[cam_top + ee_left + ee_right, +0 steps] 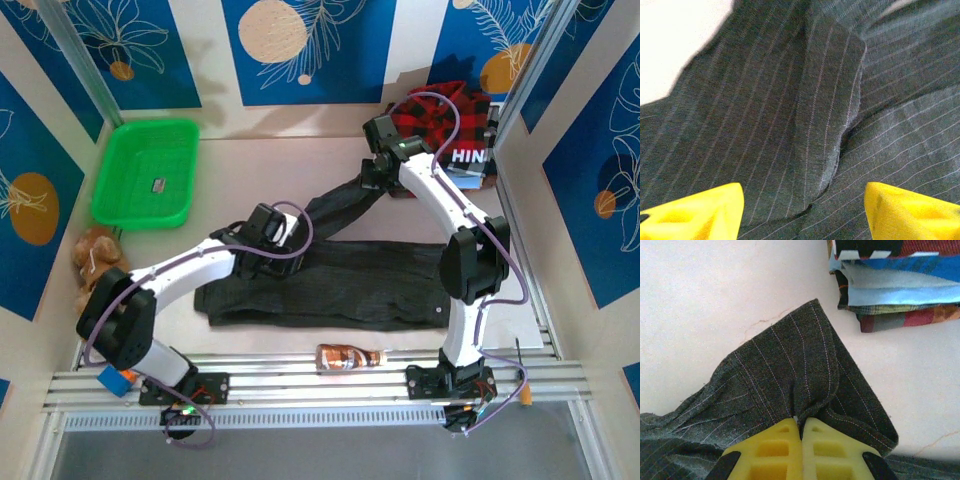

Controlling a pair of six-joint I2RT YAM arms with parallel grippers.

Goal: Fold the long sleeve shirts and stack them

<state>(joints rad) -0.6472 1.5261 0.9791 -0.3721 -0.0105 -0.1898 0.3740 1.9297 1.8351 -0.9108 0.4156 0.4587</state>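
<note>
Sleeve fold under way, by the look of it. The dark shirt (330, 285) lies as a long band across the middle of the surface (260, 165). Its sleeve (335, 203) runs to the upper right, pinched in the closed right fingers (782, 442). The left fingers (700, 210) stand apart over the body. The next move likely calls for laying the sleeve flat across the body.

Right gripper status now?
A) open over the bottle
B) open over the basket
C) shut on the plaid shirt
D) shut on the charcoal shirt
D: the right gripper has its fingers pressed together on a fold of the charcoal shirt.
</note>
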